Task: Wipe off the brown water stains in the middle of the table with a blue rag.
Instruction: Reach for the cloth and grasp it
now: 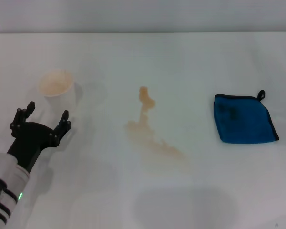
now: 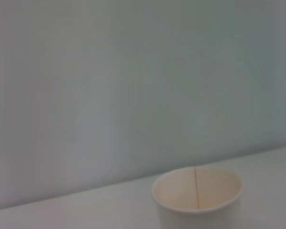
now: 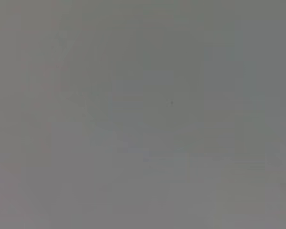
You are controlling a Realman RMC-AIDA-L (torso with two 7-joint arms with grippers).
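Your left gripper (image 1: 44, 115) stands wide, holding nothing, a white cup (image 1: 58, 89) just beyond its jaws. Stains (image 1: 150, 133) lie mid-table (image 1: 190, 57), well to the jaws' right; the rag (image 1: 243, 118) lies farther right, untouched. Right gripper not seen.

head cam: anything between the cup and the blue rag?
Only the brown water stains, smeared on the table about midway between the cup and the blue rag. Otherwise that stretch is bare, as the head view shows.

A white paper cup (image 1: 58, 89) stands upright, its inside tinted pale brown.
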